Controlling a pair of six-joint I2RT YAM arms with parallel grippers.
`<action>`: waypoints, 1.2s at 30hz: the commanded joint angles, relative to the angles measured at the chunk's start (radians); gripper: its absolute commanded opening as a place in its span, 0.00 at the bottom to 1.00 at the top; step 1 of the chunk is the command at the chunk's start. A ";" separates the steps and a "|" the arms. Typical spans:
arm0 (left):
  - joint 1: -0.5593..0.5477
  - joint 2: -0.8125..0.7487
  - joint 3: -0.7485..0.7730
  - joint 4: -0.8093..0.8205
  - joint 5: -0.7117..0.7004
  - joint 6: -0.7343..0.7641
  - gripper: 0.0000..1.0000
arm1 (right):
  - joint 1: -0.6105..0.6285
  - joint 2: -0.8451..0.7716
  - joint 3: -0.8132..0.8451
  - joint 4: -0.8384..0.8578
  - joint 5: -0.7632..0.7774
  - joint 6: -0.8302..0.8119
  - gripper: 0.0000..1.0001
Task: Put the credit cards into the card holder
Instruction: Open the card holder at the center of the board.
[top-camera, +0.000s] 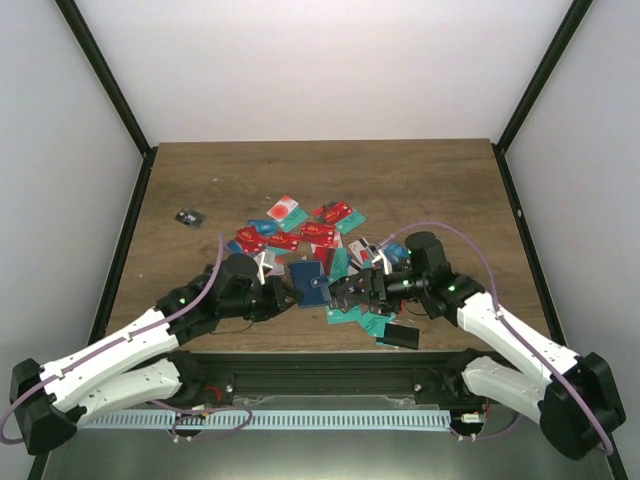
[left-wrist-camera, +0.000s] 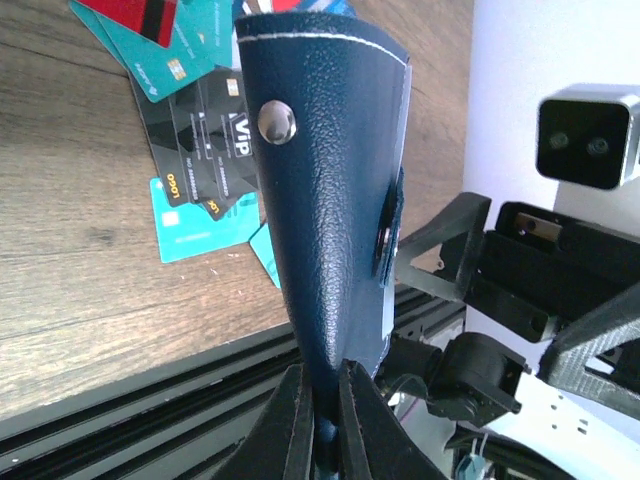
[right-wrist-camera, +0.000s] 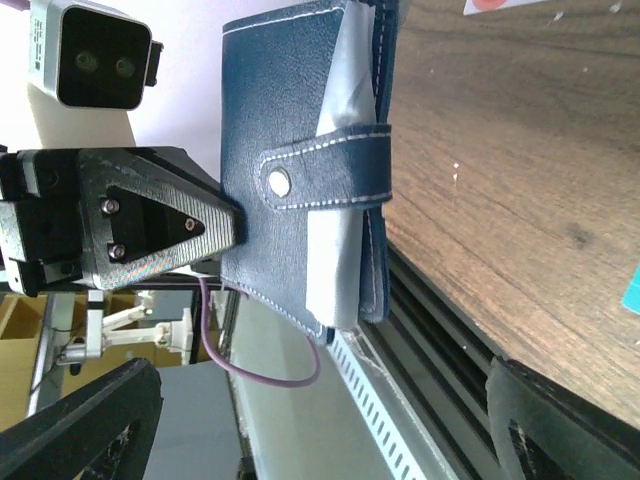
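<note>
The card holder (top-camera: 309, 283), a navy folding wallet with a snap strap, hangs above the table near its front edge. My left gripper (top-camera: 290, 295) is shut on its left edge, and the fingers (left-wrist-camera: 290, 430) pinch the leather. In the right wrist view the card holder (right-wrist-camera: 290, 120) stands strap-side on, with a white insert (right-wrist-camera: 335, 260) showing at its edge. My right gripper (top-camera: 345, 292) is open just right of it, its fingers (right-wrist-camera: 560, 420) wide apart with nothing between them. Credit cards (top-camera: 300, 235) lie scattered in red, teal and black mid-table; a black VIP card (left-wrist-camera: 200, 130) lies below the holder.
A small black chip (top-camera: 188, 217) lies alone at the left of the table. A black card (top-camera: 400, 335) and teal cards (top-camera: 372, 322) lie by the front edge under the right arm. The black frame rail (left-wrist-camera: 150, 400) runs along the table's near edge.
</note>
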 joint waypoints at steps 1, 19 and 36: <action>0.006 0.017 0.032 0.066 0.074 0.012 0.04 | 0.005 0.045 0.008 0.109 -0.097 0.029 0.88; 0.013 0.144 0.087 0.219 0.150 0.001 0.05 | 0.012 0.118 0.003 0.285 -0.193 0.124 0.44; 0.111 -0.008 0.183 0.149 0.173 0.205 0.73 | 0.006 0.111 0.108 0.564 -0.403 0.291 0.01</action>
